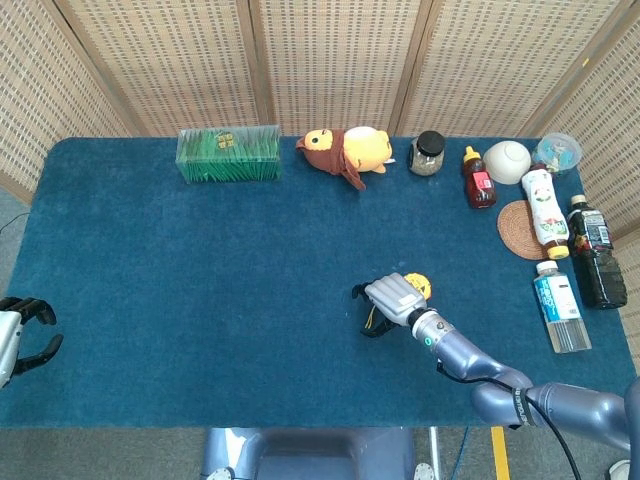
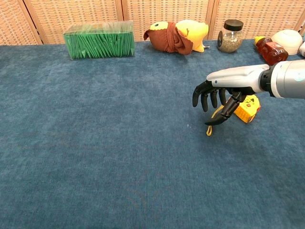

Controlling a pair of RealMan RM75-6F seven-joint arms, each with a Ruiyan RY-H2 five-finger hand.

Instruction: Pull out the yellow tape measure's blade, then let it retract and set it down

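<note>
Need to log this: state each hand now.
Left hand: open, holding nothing.
Right hand: open, over the yellow tape measure, not gripping it.

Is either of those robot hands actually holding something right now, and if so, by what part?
No. The right hand hangs open above the tape measure's yellow strap, beside the tape measure. The left hand holds nothing.

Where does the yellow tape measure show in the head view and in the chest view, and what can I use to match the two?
Head view: the yellow tape measure lies right of centre on the blue cloth, just beyond the right hand.
Chest view: the tape measure sits at the right, partly behind the right hand.
Shared landmark: the plush toy at the far edge.
</note>
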